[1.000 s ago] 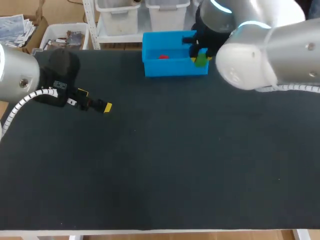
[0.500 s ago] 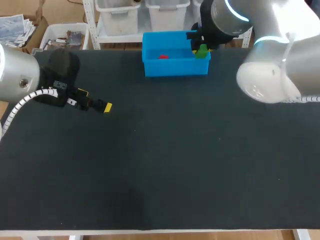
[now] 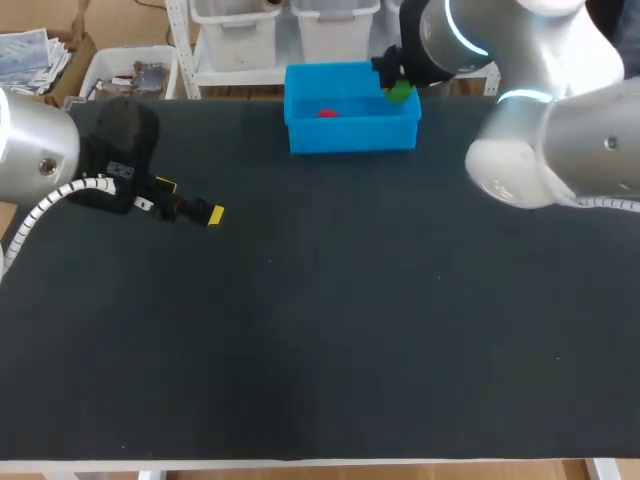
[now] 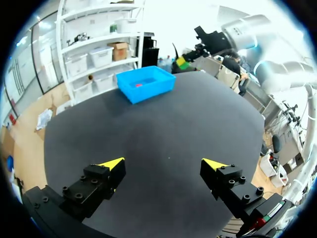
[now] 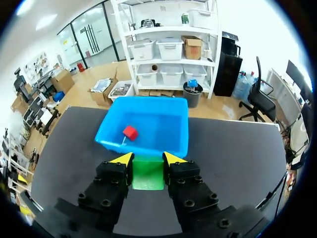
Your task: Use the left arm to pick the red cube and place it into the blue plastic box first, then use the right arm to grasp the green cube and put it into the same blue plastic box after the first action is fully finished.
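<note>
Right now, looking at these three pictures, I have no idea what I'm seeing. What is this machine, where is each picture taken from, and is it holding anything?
It is a robot with two arms at a dark table. Each arm ends in an end effector: two fingers with yellow tips. The wide picture comes from a camera above and behind the robot. The two round pictures come from cameras on the wrists, looking out along the fingers. The left end effector is open and empty, at the table's left side. The right end effector is shut on a green cube, held at the edge of a blue plastic box. A red cube already lies inside that box.
</note>
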